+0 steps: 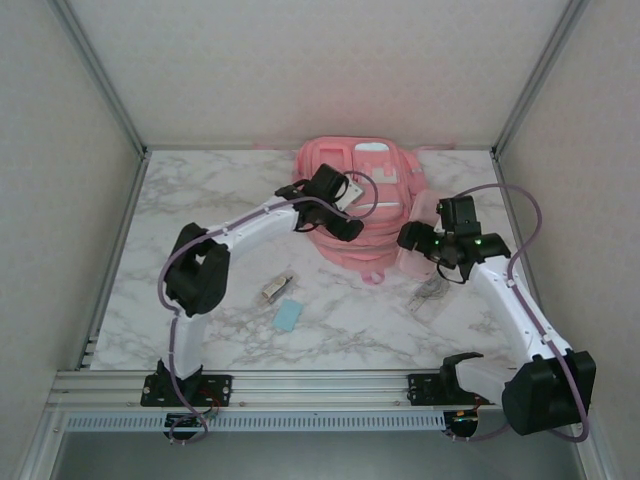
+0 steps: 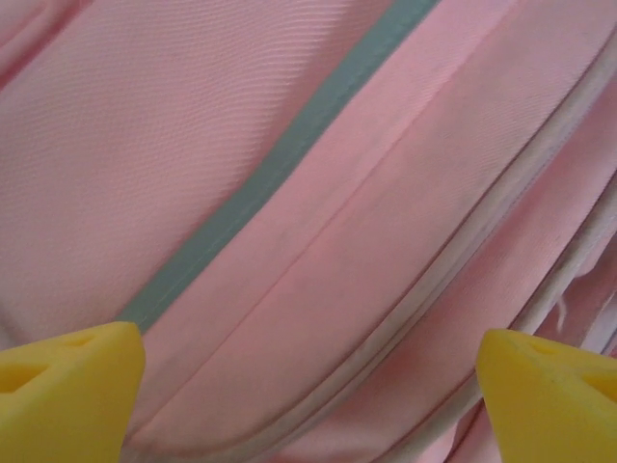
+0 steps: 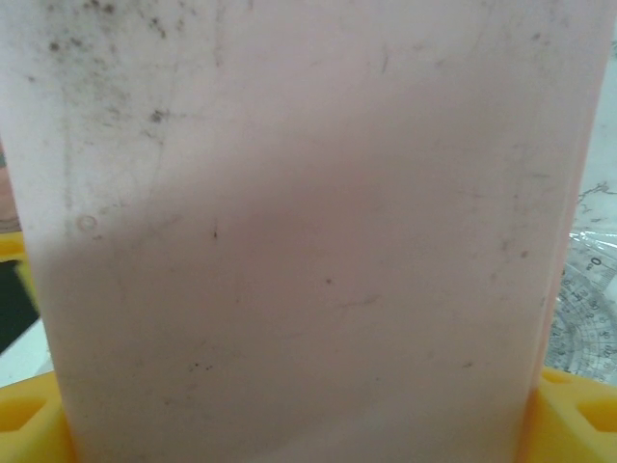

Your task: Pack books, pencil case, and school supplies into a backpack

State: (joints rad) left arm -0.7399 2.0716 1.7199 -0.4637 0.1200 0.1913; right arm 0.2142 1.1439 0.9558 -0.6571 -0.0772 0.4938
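The backpack (image 1: 375,180) lies at the middle of the bench's (image 1: 200,200) far edge, its long axis running far to near. The left end effector (image 2: 308,386) is spread wide just over its pink fabric. The right end effector (image 3: 299,434) clamps the pencil case (image 3: 289,212) beside the backpack's right side, long axis pointing toward the far edge.

I saw the backpack's (image 2: 289,193) pink fabric close up, a grey-green strip (image 2: 280,164) and white piping (image 2: 463,251) crossing it diagonally, and my left end effector's (image 2: 308,395) yellow fingertips (image 2: 67,386) spread wide at the bottom corners.
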